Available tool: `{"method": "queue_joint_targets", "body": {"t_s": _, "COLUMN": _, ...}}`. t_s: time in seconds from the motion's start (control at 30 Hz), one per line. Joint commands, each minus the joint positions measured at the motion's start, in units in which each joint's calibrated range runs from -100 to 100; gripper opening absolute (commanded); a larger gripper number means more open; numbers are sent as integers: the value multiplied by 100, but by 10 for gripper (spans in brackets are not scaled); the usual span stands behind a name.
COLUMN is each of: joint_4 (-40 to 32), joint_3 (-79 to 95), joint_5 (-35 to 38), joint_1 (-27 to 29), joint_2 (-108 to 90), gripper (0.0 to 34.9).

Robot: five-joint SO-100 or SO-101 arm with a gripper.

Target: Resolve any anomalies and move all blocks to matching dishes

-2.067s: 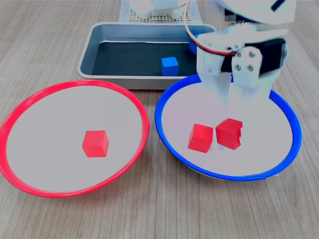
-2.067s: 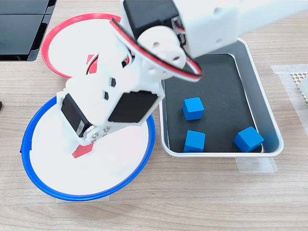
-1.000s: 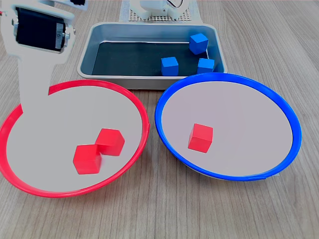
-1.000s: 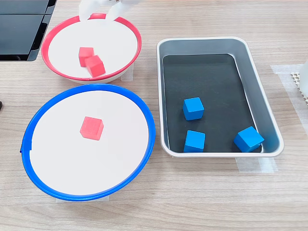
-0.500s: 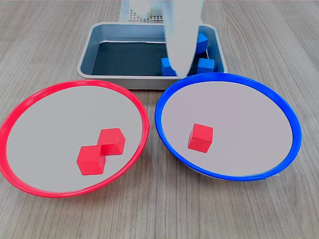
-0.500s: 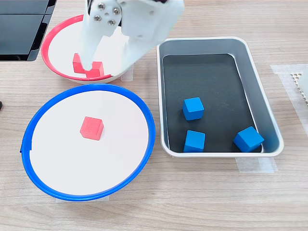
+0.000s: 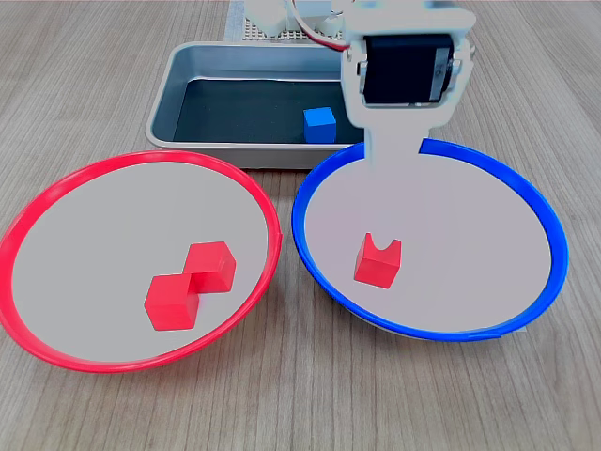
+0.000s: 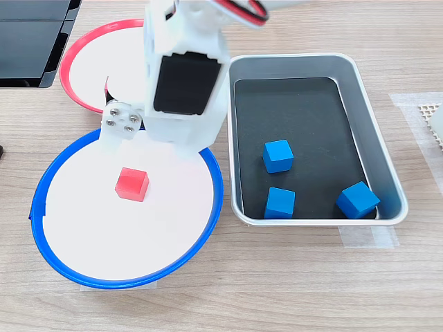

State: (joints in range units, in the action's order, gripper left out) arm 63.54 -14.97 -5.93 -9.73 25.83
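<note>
— What did the blocks look like, and where were they?

— Small matte cubes. One red cube [image 7: 377, 260] sat alone inside the blue-rimmed round dish [image 7: 554, 235], on its pale grey floor. Two more red cubes [image 7: 191, 285] lay touching corner to corner in the red-rimmed round dish [image 7: 56, 188]. Three blue cubes [image 8: 279, 155] rested on the dark floor of the grey rectangular metal tray [image 8: 377, 131].

— And the surface?

— A pale wood-grain counter [image 7: 310, 395]. In the second exterior view, a black panel [image 8: 31, 41] showed at the top left corner and clear tape [image 8: 363, 236] held the tray's near edge.

— How was the arm posed?

— The white arm [image 8: 183, 76] reached down over the blue-rimmed dish, its black servo facing up. The tool [image 7: 383, 242] hung just behind the lone red cube, its tip overlapping the cube's top edge in the first exterior view. I could not tell how the jaws stood.
</note>
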Motion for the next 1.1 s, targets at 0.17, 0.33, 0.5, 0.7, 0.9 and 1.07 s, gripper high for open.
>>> {"method": "queue_joint_targets", "body": {"t_s": 0.17, "joint_4": 39, "joint_3": -738, "joint_5": 59, "joint_1": 131, "joint_2": 492, "gripper": 191}}
{"method": "queue_joint_targets", "body": {"t_s": 0.33, "joint_4": 47, "joint_3": -865, "joint_5": 156, "joint_1": 103, "joint_2": 705, "gripper": 179}}
{"method": "queue_joint_targets", "body": {"t_s": 0.5, "joint_4": 22, "joint_3": -1047, "joint_5": 225, "joint_1": 9, "joint_2": 944, "gripper": 162}}
{"method": "queue_joint_targets", "body": {"t_s": 0.7, "joint_4": 64, "joint_3": -1202, "joint_5": 254, "joint_1": -95, "joint_2": 1080, "gripper": 69}}
{"method": "queue_joint_targets", "body": {"t_s": 0.9, "joint_4": 270, "joint_3": -1074, "joint_5": 381, "joint_1": -38, "joint_2": 799, "gripper": 4}}
{"method": "queue_joint_targets", "body": {"t_s": 1.07, "joint_4": 617, "joint_3": -656, "joint_5": 606, "joint_1": 84, "joint_2": 39, "gripper": 4}}
